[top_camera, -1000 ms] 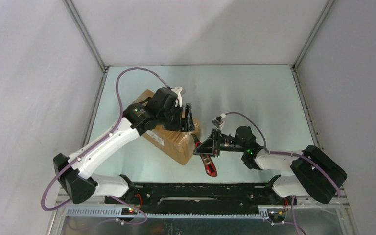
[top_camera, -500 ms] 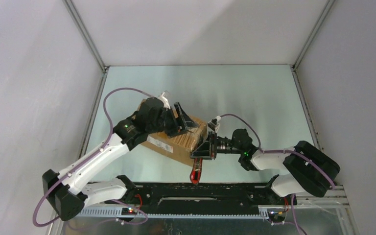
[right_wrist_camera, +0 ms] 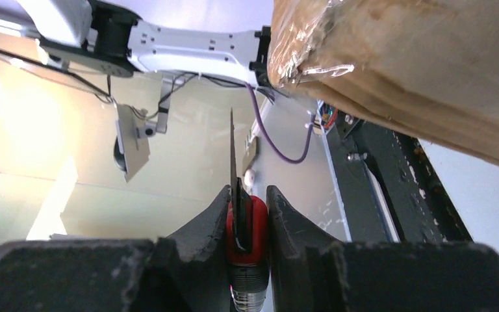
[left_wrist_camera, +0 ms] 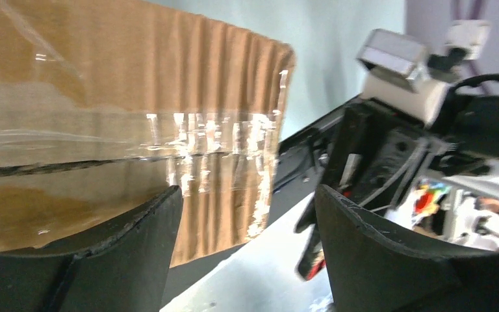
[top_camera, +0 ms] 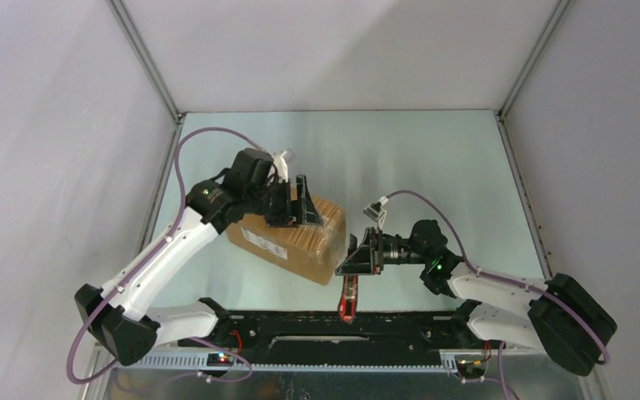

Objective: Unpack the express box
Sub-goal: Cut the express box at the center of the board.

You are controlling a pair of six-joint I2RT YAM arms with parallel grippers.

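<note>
We are judging that the step in hand is the cutting of the tape, and that the cut is not yet begun. The express box (top_camera: pixel 287 240) is lying at an angle on the left half of the surface (top_camera: pixel 433 167), with its white label (top_camera: pixel 262 239) on the side that faces the arm bases. In the left wrist view the clear tape (left_wrist_camera: pixel 169 140) is running along the flap seam and over the end of the carton, and we are seeing no break in it.

The left end effector (top_camera: pixel 300 208) is released, with its 2 fingers spread wide over the right end of the box. 1 finger is lying over the taped top and the other is standing past the edge (whether the first is really pressing down, we cannot tell). The right end effector (right_wrist_camera: pixel 248 195) is clenched on a red-handled cutter (right_wrist_camera: pixel 247 227), just beside the near right corner of the box. Its thin blade (right_wrist_camera: pixel 232 149) is bare and is not touching the cardboard.

For the next move, we are thinking that the right arm needs to turn the blade toward the seam and enter it shallowly, so that the contents are not harmed, while the left arm is steadying the box.
</note>
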